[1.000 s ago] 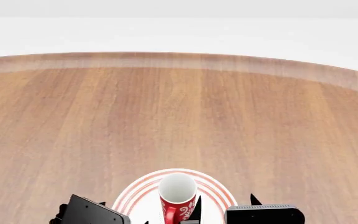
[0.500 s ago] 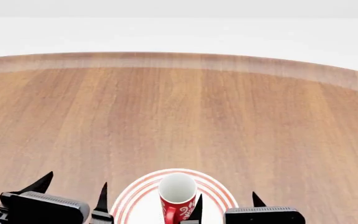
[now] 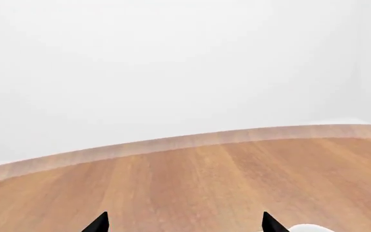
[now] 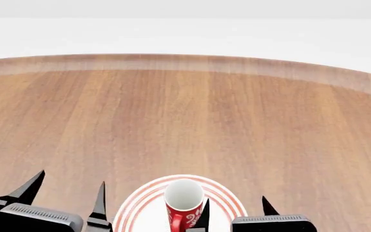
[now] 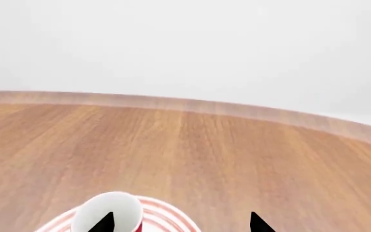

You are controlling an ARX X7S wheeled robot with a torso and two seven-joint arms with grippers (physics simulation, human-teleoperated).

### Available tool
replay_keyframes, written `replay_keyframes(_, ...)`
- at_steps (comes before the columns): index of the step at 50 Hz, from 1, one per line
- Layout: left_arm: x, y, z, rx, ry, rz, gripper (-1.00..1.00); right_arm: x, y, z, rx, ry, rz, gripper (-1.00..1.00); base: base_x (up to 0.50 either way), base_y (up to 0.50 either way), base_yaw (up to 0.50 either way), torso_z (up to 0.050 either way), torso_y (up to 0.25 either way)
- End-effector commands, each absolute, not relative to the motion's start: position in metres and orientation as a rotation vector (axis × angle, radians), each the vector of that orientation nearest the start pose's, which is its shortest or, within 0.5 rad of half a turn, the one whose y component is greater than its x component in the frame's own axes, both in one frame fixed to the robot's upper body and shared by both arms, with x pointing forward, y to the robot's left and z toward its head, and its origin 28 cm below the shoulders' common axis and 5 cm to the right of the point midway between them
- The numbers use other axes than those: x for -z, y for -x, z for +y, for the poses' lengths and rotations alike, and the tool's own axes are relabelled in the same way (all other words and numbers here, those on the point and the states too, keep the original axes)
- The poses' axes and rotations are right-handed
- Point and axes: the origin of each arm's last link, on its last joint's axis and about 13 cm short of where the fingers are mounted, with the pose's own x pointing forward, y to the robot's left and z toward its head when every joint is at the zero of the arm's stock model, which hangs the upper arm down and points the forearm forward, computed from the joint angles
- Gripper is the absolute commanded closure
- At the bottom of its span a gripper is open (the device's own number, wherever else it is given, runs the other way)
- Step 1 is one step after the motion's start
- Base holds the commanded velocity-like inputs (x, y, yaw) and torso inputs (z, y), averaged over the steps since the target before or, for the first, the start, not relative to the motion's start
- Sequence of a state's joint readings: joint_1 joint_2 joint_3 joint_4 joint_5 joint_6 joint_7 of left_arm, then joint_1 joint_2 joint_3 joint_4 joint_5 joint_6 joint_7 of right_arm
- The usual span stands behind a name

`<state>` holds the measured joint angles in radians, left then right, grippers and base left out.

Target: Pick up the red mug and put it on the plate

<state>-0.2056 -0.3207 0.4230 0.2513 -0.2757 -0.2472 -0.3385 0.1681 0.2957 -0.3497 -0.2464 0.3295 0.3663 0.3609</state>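
The red mug [image 4: 184, 212] stands upright on the plate [image 4: 136, 200], white inside showing, at the bottom centre of the head view. My right gripper [image 4: 235, 203] is open just right of the mug, its left finger close beside the mug and nothing between the fingers. In the right wrist view the mug [image 5: 108, 205] sits by one fingertip of that gripper [image 5: 180, 222], on the red-ringed plate [image 5: 167, 215]. My left gripper [image 4: 69, 181] is open left of the plate, over bare wood. The left wrist view shows the left gripper [image 3: 185, 222] wide apart.
The round wooden table [image 4: 185, 121] stretches away from the plate to its curved far edge [image 4: 185, 62], with white floor beyond. A white sliver [image 3: 308, 227] shows at the border of the left wrist view beside one fingertip.
The left gripper has swung left, away from the plate, and its two fingers now show, spread apart. The right gripper has barely shifted. The mug has stayed in place on the plate.
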Motion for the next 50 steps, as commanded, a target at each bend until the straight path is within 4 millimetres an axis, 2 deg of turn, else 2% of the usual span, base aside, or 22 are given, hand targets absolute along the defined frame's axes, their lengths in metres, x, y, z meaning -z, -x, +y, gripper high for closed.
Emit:
replay_keyframes(1, -0.080, -0.232, 0.187, 0.123, -0.074, -0.117, -1.00, -0.069, -0.227, -0.085, -0.052, 0.029, 0.028, -1.00, 0.00, 0.00, 0.00, 0.000, 0.000)
replay_keyframes(9, -0.087, -0.228, 0.187, 0.116, -0.076, -0.148, -1.00, -0.076, -0.221, -0.085, -0.063, 0.010, -0.052, -1.00, 0.00, 0.00, 0.00, 0.000, 0.000)
replay_keyframes(10, -0.091, -0.226, 0.187, 0.112, -0.090, -0.169, -1.00, -0.082, -0.216, -0.085, -0.063, 0.007, -0.109, -1.00, 0.00, 0.00, 0.00, 0.000, 0.000)
replay_keyframes(22, -0.106, -0.223, 0.185, 0.105, -0.117, -0.221, -1.00, -0.099, -0.212, -0.083, -0.064, -0.003, -0.179, -1.00, 0.00, 0.00, 0.00, 0.000, 0.000)
replay_keyframes(42, -0.121, -0.215, 0.182, 0.098, -0.140, -0.299, -1.00, -0.114, -0.201, -0.081, -0.075, -0.025, -0.307, -1.00, 0.00, 0.00, 0.00, 0.000, 0.000)
replay_keyframes(50, -0.124, -0.212, 0.181, 0.100, -0.144, -0.309, -1.00, -0.113, -0.200, -0.082, -0.073, -0.024, -0.313, -1.00, 0.00, 0.00, 0.00, 0.000, 0.000)
